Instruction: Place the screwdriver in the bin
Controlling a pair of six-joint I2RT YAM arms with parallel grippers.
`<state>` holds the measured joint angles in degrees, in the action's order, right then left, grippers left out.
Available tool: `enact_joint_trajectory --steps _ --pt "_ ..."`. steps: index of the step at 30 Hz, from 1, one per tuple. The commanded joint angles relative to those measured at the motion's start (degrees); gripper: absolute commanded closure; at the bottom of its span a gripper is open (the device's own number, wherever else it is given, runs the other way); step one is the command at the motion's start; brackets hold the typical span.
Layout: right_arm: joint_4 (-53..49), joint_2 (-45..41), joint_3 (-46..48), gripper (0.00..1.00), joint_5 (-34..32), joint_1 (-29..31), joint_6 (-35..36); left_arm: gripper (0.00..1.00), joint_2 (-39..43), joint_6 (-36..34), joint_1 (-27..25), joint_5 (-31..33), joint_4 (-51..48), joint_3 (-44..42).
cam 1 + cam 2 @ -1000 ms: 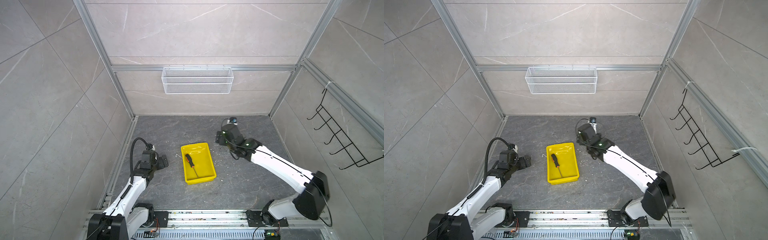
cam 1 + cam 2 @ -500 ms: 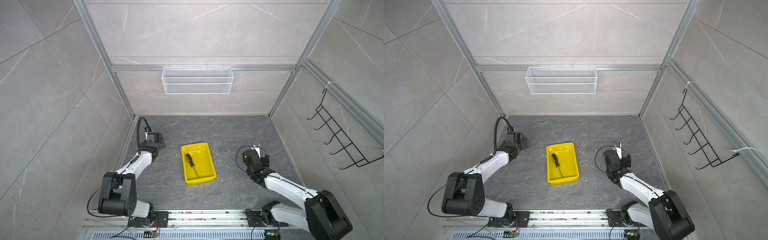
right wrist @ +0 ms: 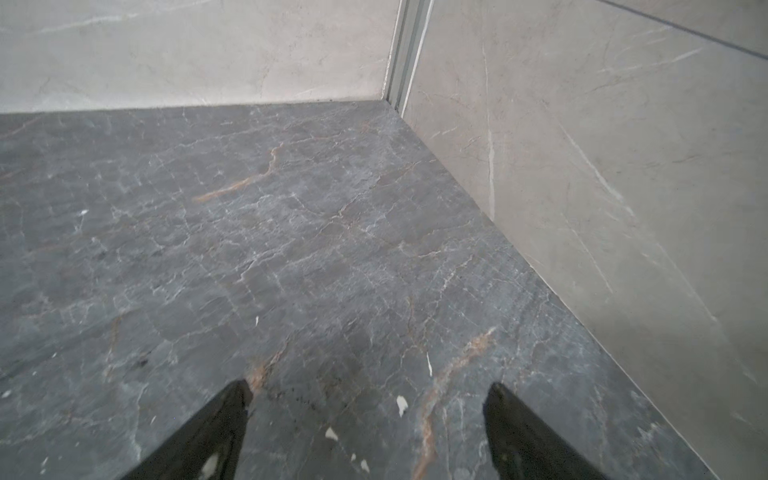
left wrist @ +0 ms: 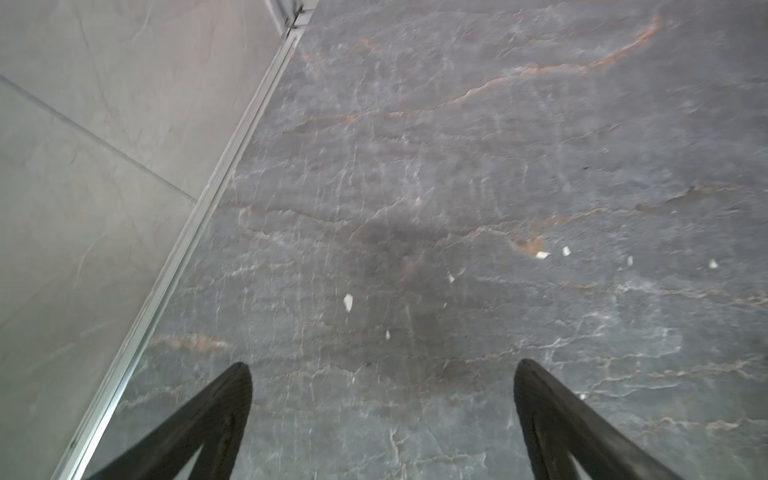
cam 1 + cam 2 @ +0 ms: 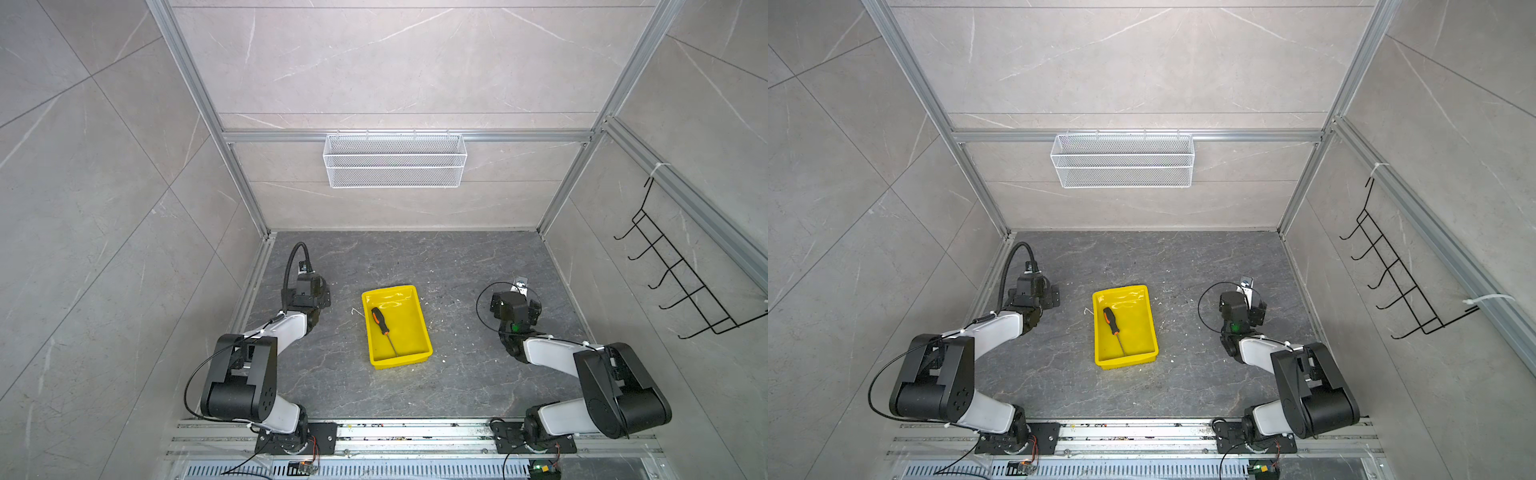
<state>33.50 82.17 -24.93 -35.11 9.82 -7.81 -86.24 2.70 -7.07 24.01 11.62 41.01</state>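
Left gripper (image 4: 382, 374) and right gripper (image 3: 370, 395) are pulled back; we see both open, empty, slim black-and-orange screwdriver (image 5: 384, 332) inside shallow yellow plastic bin (image 5: 411, 316) between them. Done, probably.

Pale grey marble-look wall panels (image 5: 395, 62) enclose a dark grey veined stone floor (image 5: 457, 266), framed by aluminium bars (image 5: 270, 136). A white wire mesh basket (image 5: 395, 166) hangs on the back wall, and a black wire hook rack (image 5: 683, 266) hangs on the right wall. Small white flecks (image 4: 348, 302) dot the floor.
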Motion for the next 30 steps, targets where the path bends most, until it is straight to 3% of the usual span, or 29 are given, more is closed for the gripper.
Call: enact_joint_trajectory --steps 1,4,6,7,9,11,18,21,25,28,30 --pt "4.23 0.75 -0.06 0.00 5.69 -2.14 -0.65 0.00 0.43 -4.99 0.57 -2.93 3.83 2.04" --pt "8.30 1.33 1.50 0.00 16.57 -2.18 3.60 0.00 2.76 -10.08 0.57 -13.83 5.71 -1.80" --pt "16.99 4.26 4.71 0.00 23.95 -2.18 7.21 0.00 4.94 -10.09 0.59 -14.75 8.70 -4.79" --pt "25.39 6.50 6.89 0.00 22.18 -2.07 7.56 0.00 5.79 -10.13 0.61 -13.93 10.58 -6.29" --pt "16.98 3.75 5.25 0.00 21.68 -2.15 6.49 0.00 7.56 -10.17 0.64 -11.96 13.59 -8.51" --pt "21.28 5.63 5.70 0.00 21.03 -2.09 6.88 0.00 8.61 -10.29 0.89 -11.10 15.28 -10.04" --pt "17.94 4.58 5.04 0.00 21.20 -2.09 6.59 0.00 10.65 -7.27 1.09 -9.53 18.38 -12.10" --pt "18.11 4.66 5.06 0.00 21.14 -2.09 6.58 0.00 12.57 -5.32 1.47 -12.39 24.00 -14.71" --pt "18.11 4.66 5.06 0.00 21.13 -2.11 6.61 0.00 10.09 -9.56 2.10 -23.90 38.62 -19.56" --pt "18.14 4.66 5.06 0.00 21.13 -2.09 6.58 0.00 7.88 -8.62 2.11 -21.49 42.95 -19.93" --pt "18.10 4.66 5.06 0.00 21.13 -2.09 6.58 0.00 11.54 -8.34 2.11 -21.47 36.36 -19.21"
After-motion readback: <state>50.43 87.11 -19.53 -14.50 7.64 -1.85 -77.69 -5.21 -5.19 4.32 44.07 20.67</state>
